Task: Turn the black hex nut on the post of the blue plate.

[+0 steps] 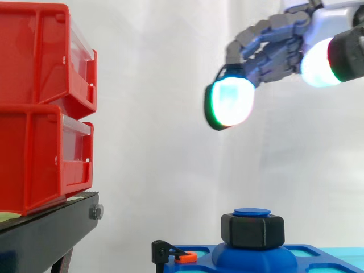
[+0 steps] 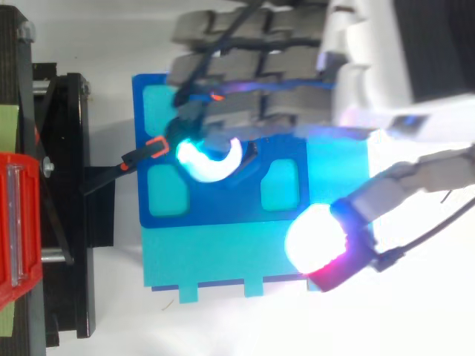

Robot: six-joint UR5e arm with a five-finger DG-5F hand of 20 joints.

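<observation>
Red bins [image 1: 45, 108] stacked on black stand [image 1: 51, 224], left. Hand [image 1: 273, 40] up high, fingers loosely spread, gripping nothing. Blue plate [image 2: 223, 208] below; from above, fingers cover its middle. Side view: black hex nut [image 1: 252, 230] on post, well clear beneath pads. Orange-tipped clamp [image 1: 173, 254] at plate edge.

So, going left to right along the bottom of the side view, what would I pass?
Black stand holding the red bins → small black clamp with an orange tab → black hex nut, sitting on the blue plate.
</observation>
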